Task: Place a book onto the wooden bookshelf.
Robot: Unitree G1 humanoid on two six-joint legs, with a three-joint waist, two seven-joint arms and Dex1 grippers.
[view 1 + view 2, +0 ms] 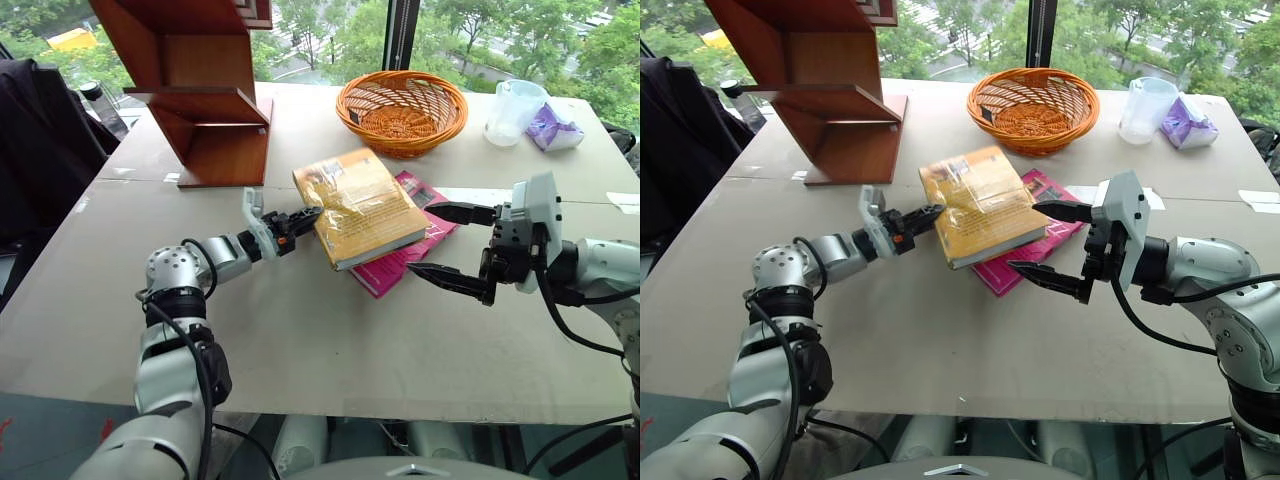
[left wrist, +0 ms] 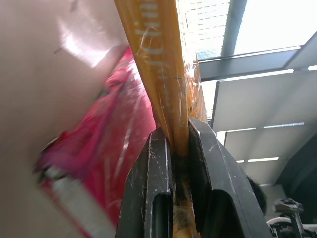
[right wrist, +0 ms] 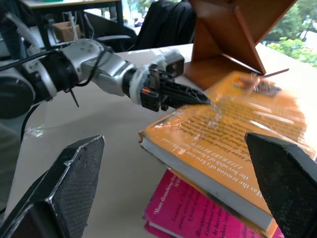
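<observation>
Wooden bookshelf (image 1: 205,95) stands at far left of the table (image 1: 300,340). Left gripper (image 1: 300,222) is clamped on the middle of the left edge of the book (image 1: 362,207), which is tilted above the magenta-pink book (image 1: 405,255). A thin edge grip on glossy wrap is noted; slipping or twisting is judged likely when swung shelfward. Right gripper (image 1: 455,245) is held with fingers wide apart just beside the book; a snag is possible.

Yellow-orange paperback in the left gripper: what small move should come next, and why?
Probably lift it a little higher and start carrying it toward the reddish-brown wooden bookshelf. The left gripper is shut on the edge of the yellow-orange plastic-wrapped paperback, which is tilted above the magenta-pink book, while the right gripper stands open, clear of it.
</observation>
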